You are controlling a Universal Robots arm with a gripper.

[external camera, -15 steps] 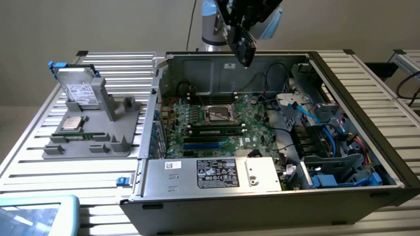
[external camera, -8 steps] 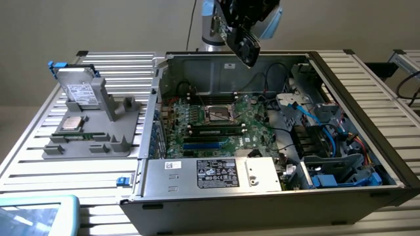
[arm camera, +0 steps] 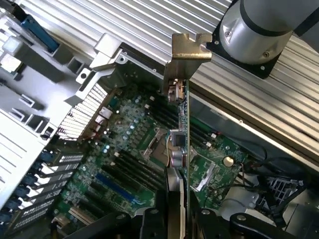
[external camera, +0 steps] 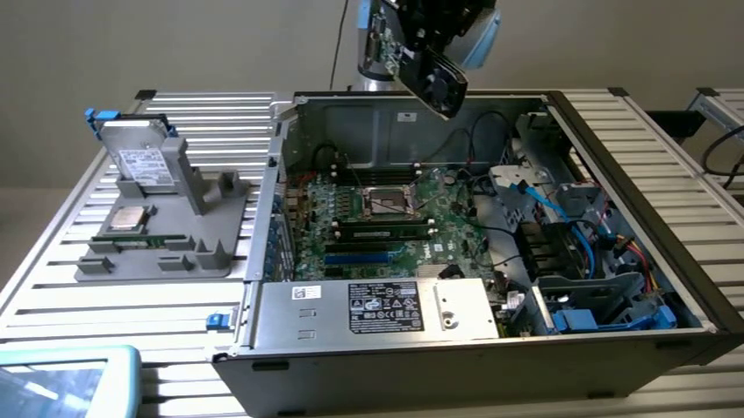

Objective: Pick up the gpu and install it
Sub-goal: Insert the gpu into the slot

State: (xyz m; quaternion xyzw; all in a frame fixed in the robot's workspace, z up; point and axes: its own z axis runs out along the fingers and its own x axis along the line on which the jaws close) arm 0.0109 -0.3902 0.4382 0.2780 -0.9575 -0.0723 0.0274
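1. One slatted aluminium table (external camera: 70, 287) fills most of the exterior view. It is pale and ribbed in long parallel grooves, and a plain beige wall stands behind it.
2. On it, from the centre to the right of the frame, lies the open computer case (external camera: 465, 379), a dark metal box with its side off and thin grey sheet walls.
3. Inside it the green motherboard (external camera: 384, 218) lies flat. It is crowded with black slots, a square silver socket and one blue slot. Blue cables (external camera: 546, 205) curl at the centre right.
4. A grey metal power supply (external camera: 384, 306) with a black label sits along the case's near edge.
5. At the centre left of the frame a grey moulded holder (external camera: 163, 252), blocky with upright tabs, props a silver hard drive (external camera: 142, 161) with a white label.
6. The gpu (external camera: 433, 80) hangs tilted at the upper middle of the frame, clear above the case's far wall and touching nothing below. It is a thin flat card with a black face, a green board edge and a metal bracket bent at its end. My wrist view sees it edge-on (arm camera: 185, 124) over the motherboard.
7. My gripper (arm camera: 177, 219) has its black fingers closed partway, clamped on the card's edge from both sides.
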